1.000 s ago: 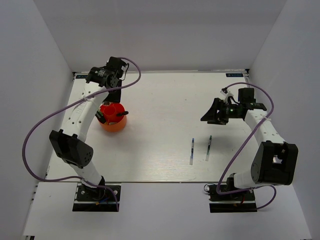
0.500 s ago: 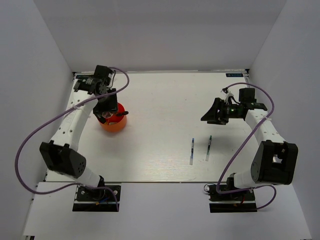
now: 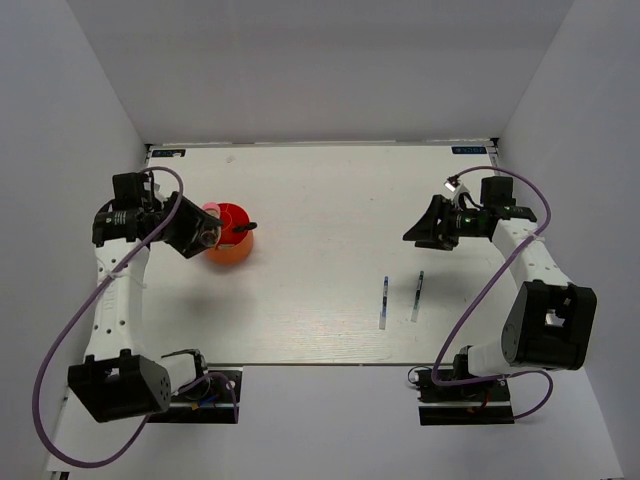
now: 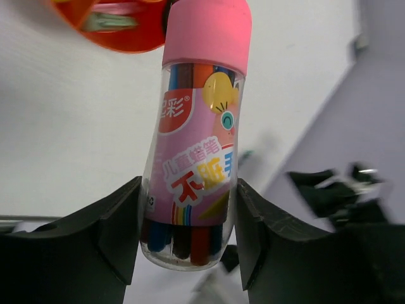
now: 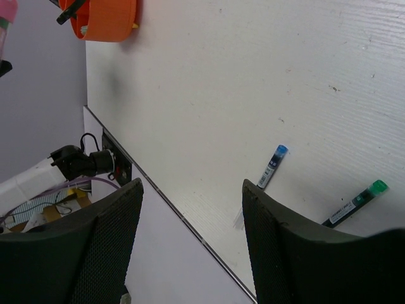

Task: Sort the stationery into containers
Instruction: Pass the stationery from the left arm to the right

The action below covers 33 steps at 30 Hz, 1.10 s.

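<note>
Left hand (image 4: 188, 202) grips a pink-capped tube (image 4: 199, 126) beside the orange cup (image 3: 232, 252); right hand (image 5: 192, 202) hangs open, empty, near 2 pens (image 5: 272, 167).

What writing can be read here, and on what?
"不脏手": large characters on the label of the pink-capped tube in the left pincer.
"儿童蜡笔": small white line above, as best I can read.
"彩": red badge on that label; rest cut off.
Labels on the two pens, blue stickers at the table's far corners: too small to read.
</note>
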### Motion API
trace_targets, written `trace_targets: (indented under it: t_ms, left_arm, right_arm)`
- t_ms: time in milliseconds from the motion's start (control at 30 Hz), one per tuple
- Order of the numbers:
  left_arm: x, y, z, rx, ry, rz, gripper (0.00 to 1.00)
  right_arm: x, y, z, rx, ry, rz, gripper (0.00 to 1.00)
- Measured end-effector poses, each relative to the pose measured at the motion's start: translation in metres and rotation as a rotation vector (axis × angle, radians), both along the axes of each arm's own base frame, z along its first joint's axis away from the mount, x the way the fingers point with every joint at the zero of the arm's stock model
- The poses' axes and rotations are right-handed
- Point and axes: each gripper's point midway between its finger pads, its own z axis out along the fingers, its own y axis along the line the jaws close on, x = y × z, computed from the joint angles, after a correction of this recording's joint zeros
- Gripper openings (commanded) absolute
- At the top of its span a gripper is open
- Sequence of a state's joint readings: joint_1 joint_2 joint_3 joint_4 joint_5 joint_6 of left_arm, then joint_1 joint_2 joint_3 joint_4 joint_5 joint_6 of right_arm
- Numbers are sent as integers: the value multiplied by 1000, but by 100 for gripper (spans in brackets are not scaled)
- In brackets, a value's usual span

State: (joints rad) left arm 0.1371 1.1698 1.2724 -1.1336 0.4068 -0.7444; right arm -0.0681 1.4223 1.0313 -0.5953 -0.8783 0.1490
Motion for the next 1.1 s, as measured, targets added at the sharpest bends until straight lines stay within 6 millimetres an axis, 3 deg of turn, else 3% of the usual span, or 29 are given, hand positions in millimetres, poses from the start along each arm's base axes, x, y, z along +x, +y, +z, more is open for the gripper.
trace_targets:
  t_ms: [167,333,667,933,1100]
  left_arm:
    - [38,1,18,-256,-41,175,0]
    - [77,19,40,-453,-126,360,0]
    - [107,51,30,-648,-82,720,0]
    - [118,30,29,-670,-76,778,0]
    - [115,5,10,-647,-33,774,0]
  right_arm:
    - [0,-1,0,6,2,-4,65]
    - [0,-2,0,8,3,-9,65]
    - [0,-5,-4,10,13,-20,65]
    - [1,-5,-5,9,7,-21,65]
    - [0,-5,-6,9,12,-21,65]
